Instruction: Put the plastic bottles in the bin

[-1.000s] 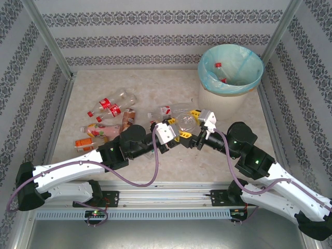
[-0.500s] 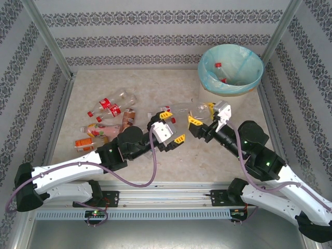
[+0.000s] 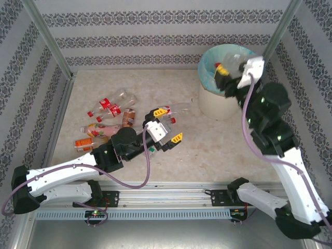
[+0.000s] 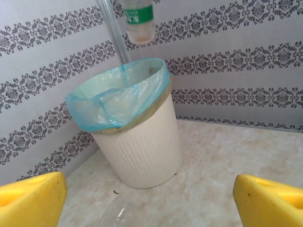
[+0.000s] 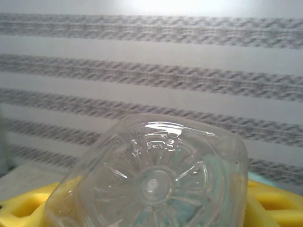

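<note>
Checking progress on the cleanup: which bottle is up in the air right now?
The green-labelled bottle, gripped by the right hand above the bin. The bottles at the left lie on the table.

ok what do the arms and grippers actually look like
The left arm and right arm are white shells with black joints, small green lights, and a purple cable running to a white wrist block. The left gripper and right gripper are black with yellow wedge-shaped pads.
</note>
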`<control>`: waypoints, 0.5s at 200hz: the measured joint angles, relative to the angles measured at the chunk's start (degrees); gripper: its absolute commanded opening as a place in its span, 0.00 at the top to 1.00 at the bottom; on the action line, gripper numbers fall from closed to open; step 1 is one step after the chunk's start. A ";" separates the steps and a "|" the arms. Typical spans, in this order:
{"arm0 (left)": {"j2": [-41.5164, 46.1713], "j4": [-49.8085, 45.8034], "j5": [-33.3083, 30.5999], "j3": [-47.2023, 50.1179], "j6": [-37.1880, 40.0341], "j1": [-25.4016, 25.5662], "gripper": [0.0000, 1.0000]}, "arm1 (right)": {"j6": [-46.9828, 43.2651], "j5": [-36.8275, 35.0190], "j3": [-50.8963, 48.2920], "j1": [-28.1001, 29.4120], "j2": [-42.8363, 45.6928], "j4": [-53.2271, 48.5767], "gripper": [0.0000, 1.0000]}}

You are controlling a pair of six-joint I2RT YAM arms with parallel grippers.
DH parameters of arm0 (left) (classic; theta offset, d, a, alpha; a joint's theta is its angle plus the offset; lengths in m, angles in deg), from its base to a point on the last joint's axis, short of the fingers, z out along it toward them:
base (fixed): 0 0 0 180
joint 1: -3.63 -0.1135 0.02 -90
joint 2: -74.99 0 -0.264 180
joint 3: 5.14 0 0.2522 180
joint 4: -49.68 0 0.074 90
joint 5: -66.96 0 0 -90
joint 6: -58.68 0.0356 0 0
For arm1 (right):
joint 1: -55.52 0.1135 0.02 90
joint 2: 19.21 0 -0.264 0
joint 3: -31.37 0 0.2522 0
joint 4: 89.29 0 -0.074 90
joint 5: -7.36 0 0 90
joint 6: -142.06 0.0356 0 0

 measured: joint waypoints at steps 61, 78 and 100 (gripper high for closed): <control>0.46 -5.29 0.44 -0.07 -3.15 0.00 0.09 | 5.77 10.38 9.14 -21.35 -19.56 0.63 1.00; 0.85 -6.97 0.42 -0.07 -4.17 0.00 0.09 | 6.82 11.37 9.14 -23.96 -24.02 0.57 1.00; 1.29 -8.50 0.42 -0.07 -5.33 0.00 0.09 | 7.34 12.09 9.07 -26.40 -28.61 0.59 0.91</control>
